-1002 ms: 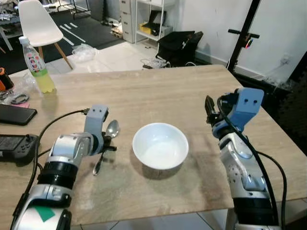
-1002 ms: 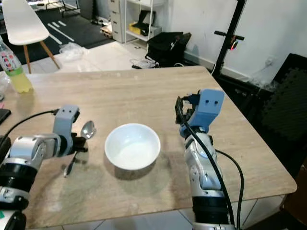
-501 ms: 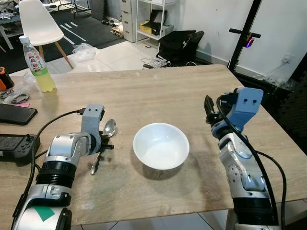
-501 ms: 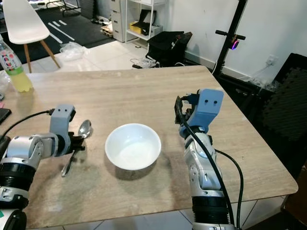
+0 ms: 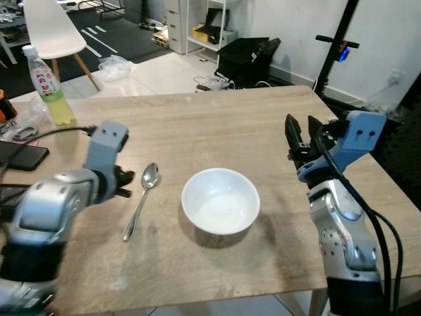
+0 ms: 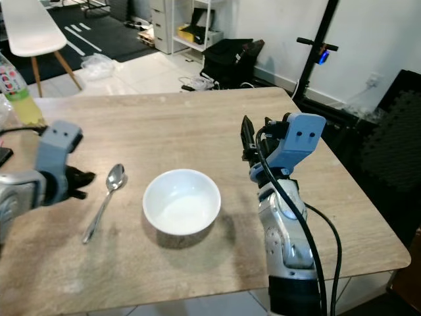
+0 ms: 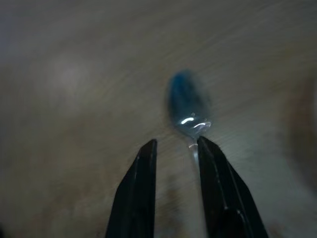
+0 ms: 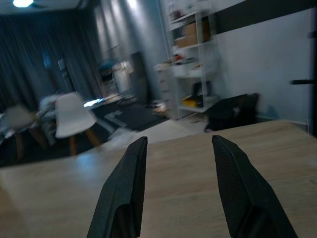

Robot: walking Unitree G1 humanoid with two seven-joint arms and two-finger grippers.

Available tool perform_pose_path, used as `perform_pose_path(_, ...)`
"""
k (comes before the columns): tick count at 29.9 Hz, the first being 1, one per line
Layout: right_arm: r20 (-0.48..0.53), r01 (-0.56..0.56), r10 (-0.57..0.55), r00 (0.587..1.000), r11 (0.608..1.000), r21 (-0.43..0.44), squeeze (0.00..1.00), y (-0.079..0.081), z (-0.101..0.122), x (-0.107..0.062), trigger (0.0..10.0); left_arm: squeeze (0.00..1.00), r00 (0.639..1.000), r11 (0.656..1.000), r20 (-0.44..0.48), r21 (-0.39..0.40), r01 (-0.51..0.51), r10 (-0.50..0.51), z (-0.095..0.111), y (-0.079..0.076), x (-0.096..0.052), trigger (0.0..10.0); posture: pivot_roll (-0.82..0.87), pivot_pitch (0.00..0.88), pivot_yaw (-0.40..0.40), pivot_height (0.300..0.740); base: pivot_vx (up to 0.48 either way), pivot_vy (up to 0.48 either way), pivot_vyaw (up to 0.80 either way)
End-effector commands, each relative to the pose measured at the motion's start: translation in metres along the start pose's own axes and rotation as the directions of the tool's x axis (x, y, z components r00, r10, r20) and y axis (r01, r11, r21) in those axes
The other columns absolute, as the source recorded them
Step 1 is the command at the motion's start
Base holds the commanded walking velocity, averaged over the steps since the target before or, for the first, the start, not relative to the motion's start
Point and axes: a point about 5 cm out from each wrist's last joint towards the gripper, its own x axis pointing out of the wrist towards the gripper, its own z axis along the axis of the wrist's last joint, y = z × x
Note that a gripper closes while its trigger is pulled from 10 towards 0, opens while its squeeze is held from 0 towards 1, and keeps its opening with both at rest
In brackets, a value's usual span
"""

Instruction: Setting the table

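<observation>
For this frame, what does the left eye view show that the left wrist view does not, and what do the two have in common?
Left eye view alone: the white bowl on the wooden table, the drink bottle at the table's far left, a white chair beyond it, and the right end effector raised above the table, fingers apart.

Left wrist view alone: a blurred close look along two black fingers, parted, with the spoon's neck running between them.

Shared: the spoon lying flat on the table left of the bowl, and the left end effector beside it, open.
</observation>
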Motion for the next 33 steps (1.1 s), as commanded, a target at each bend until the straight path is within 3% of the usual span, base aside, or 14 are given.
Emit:
perform_pose_path(1, -0.001, 0.003, -0.003, 1.000, 1.000, 0.015, 0.00, 0.003, 0.000, -0.005, 10.0, 0.00, 0.995, 0.998, 0.085, 0.017, 0.054, -0.055, 0.006, -0.004, -0.009, 10.0, 0.25, 0.133, 0.018, 0.740, 0.000, 0.000, 0.00)
perform_pose_path(3, -0.020, -0.006, 0.006, 1.000, 1.000, -0.021, 0.00, 0.006, -0.004, -0.010, 10.0, 0.00, 0.981, 0.997, 0.178, -0.019, 0.078, -0.073, 0.007, -0.005, -0.013, 10.0, 0.24, 0.124, 0.006, 0.740, 0.000, 0.000, 0.00)
perform_pose_path(6, -0.062, 0.006, -0.010, 0.998, 0.998, -0.060, 0.00, 0.006, -0.008, -0.019, 10.0, 0.00, 0.966, 0.996, 0.248, -0.033, 0.086, -0.075, 0.000, -0.009, -0.020, 10.0, 0.22, 0.109, -0.006, 0.740, 0.000, 0.000, 0.00)
perform_pose_path(9, -0.081, 0.054, -0.062, 0.995, 0.994, -0.096, 0.00, -0.001, -0.010, -0.027, 10.0, 0.00, 0.960, 0.994, 0.260, -0.003, 0.109, -0.105, -0.012, -0.014, -0.023, 10.0, 0.21, 0.099, -0.012, 0.740, 0.000, 0.000, 0.00)
perform_pose_path(13, -0.096, 0.151, -0.166, 0.982, 0.978, -0.142, 0.00, -0.018, -0.015, -0.036, 10.0, 0.00, 0.955, 0.991, 0.271, -0.020, 0.129, -0.119, -0.026, -0.021, -0.021, 10.0, 0.17, 0.089, -0.014, 0.740, 0.000, 0.000, 0.00)
perform_pose_path(15, -0.089, 0.230, -0.248, 0.965, 0.959, -0.167, 0.00, -0.029, -0.021, -0.042, 10.0, 0.00, 0.953, 0.997, 0.294, -0.025, 0.078, -0.067, -0.038, -0.027, -0.011, 10.0, 0.16, 0.081, -0.014, 0.740, 0.000, 0.000, 0.00)
perform_pose_path(19, -0.066, 0.270, -0.285, 0.956, 0.946, -0.182, 0.00, -0.031, -0.024, -0.048, 10.0, 0.00, 0.947, 0.999, 0.318, 0.014, 0.038, -0.040, -0.043, -0.034, -0.005, 10.0, 0.15, 0.075, -0.017, 0.740, 0.000, 0.000, 0.00)
perform_pose_path(23, -0.058, 0.272, -0.286, 0.957, 0.947, -0.171, 0.00, -0.028, -0.023, -0.051, 10.0, 0.00, 0.940, 0.998, 0.342, -0.037, 0.041, -0.026, -0.045, -0.039, -0.004, 10.0, 0.14, 0.070, -0.013, 0.740, 0.000, 0.000, 0.00)
perform_pose_path(31, -0.088, 0.245, -0.263, 0.961, 0.953, -0.181, 0.00, -0.026, -0.028, -0.054, 10.0, 0.00, 0.929, 0.982, 0.360, -0.188, -0.013, 0.081, -0.046, -0.031, -0.001, 10.0, 0.14, 0.069, -0.011, 0.740, 0.000, 0.000, 0.00)
perform_pose_path(33, -0.087, 0.243, -0.261, 0.961, 0.954, -0.175, 0.00, -0.024, -0.030, -0.055, 10.0, 0.00, 0.924, 0.982, 0.370, -0.188, -0.024, 0.094, -0.046, -0.032, 0.001, 10.0, 0.14, 0.071, -0.013, 0.740, 0.000, 0.000, 0.00)
